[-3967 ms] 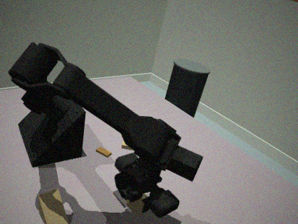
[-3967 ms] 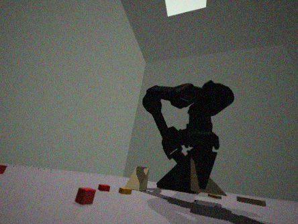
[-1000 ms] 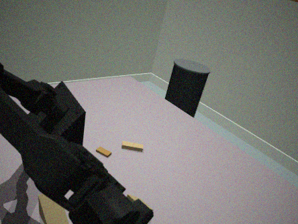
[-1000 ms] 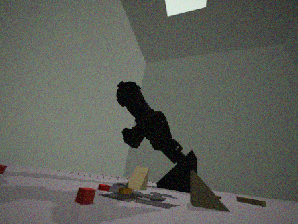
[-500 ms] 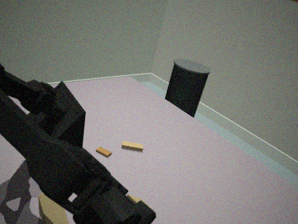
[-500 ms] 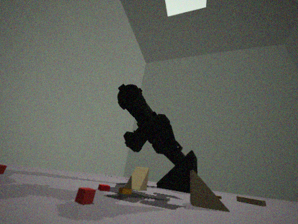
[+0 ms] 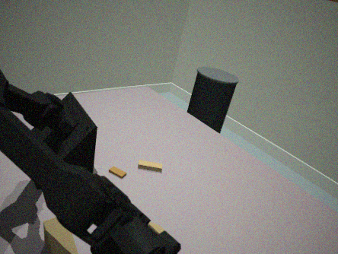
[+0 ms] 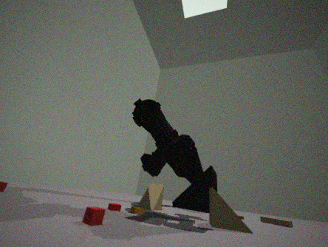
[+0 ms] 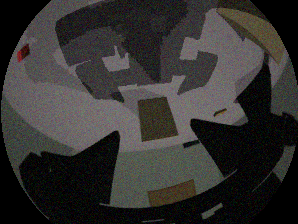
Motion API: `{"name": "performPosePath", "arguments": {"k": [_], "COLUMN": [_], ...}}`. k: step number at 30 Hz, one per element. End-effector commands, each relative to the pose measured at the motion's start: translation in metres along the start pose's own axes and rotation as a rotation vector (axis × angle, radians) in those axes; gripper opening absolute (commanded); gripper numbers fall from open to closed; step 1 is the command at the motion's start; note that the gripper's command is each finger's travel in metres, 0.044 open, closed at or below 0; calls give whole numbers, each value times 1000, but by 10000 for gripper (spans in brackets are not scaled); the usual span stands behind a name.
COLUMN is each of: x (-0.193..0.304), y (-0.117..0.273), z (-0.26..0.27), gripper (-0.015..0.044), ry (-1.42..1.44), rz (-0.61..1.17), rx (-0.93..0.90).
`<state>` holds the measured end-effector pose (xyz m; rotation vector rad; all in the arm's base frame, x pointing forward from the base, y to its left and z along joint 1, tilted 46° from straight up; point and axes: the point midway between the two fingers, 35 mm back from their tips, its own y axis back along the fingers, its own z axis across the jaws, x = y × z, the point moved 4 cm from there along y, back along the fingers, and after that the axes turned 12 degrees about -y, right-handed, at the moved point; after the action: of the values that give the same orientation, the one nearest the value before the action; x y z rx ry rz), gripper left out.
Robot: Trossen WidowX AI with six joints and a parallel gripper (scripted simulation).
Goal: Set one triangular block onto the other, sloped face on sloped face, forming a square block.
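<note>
One triangular block (image 7: 156, 227) (image 8: 226, 214) (image 9: 156, 119) stands on the table, its slope falling to the right in the exterior view. It is mostly hidden by the arm in the top view. The other triangular block (image 7: 58, 237) (image 8: 155, 197) (image 9: 255, 30) stands apart from it, at the left in the exterior view and upper right in the wrist view. My gripper (image 9: 156, 128) is open with nothing held. In the wrist view the first block shows beyond and between the fingertips, at a distance. The fingertips cannot be made out in the top and exterior views.
An orange slat (image 7: 117, 172) (image 8: 240, 217) and a pale bar (image 7: 150, 166) (image 8: 276, 222) lie near the first block. Red blocks (image 8: 94, 216) (image 8: 114, 207) and an orange block (image 8: 137, 210) lie near the other. A dark cylinder (image 7: 211, 99) stands by the table's far edge.
</note>
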<state>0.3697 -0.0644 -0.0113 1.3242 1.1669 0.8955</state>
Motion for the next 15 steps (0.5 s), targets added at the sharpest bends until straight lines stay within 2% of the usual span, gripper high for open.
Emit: {"name": "performPosePath", "arguments": {"k": [1,15], "x": [1,0], "y": [-9,-32], "z": [-1,-2], "gripper": [440,440], "ry": [4,4], "rz": [3,3], "rx": [5,6]}}
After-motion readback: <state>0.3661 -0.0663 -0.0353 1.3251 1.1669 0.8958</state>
